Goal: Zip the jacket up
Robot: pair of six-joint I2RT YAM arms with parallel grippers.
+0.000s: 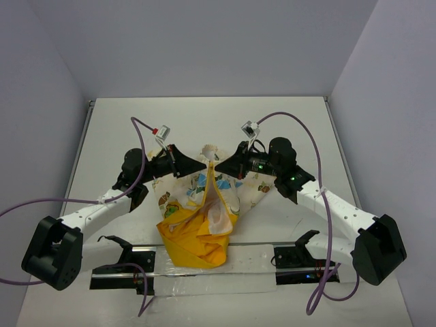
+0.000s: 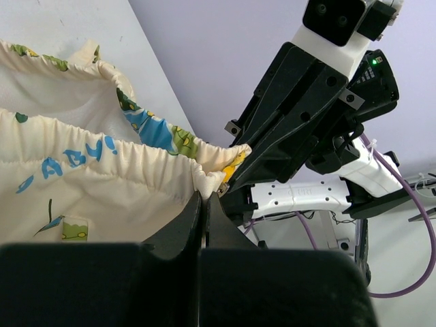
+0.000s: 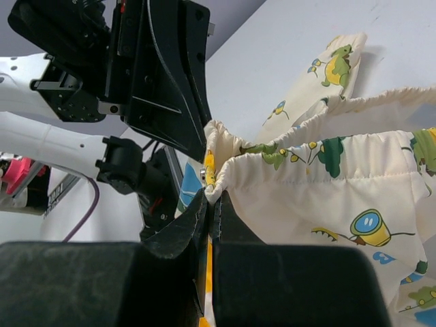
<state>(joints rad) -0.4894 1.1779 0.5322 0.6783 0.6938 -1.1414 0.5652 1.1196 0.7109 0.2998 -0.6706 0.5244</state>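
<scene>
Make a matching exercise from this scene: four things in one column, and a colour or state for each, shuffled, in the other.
Column one:
1 left gripper
2 jacket zip trim
3 cable
4 table

Column two:
A purple
B white
C shut on the jacket
D yellow

Pairs: 1-C, 2-D, 3-A, 4-B

The jacket (image 2: 82,177) runs off both wrist views' edges; the left pincer (image 2: 205,203) and right pincer (image 3: 210,206) hide the hem corners pinched between their closed tips.
</scene>
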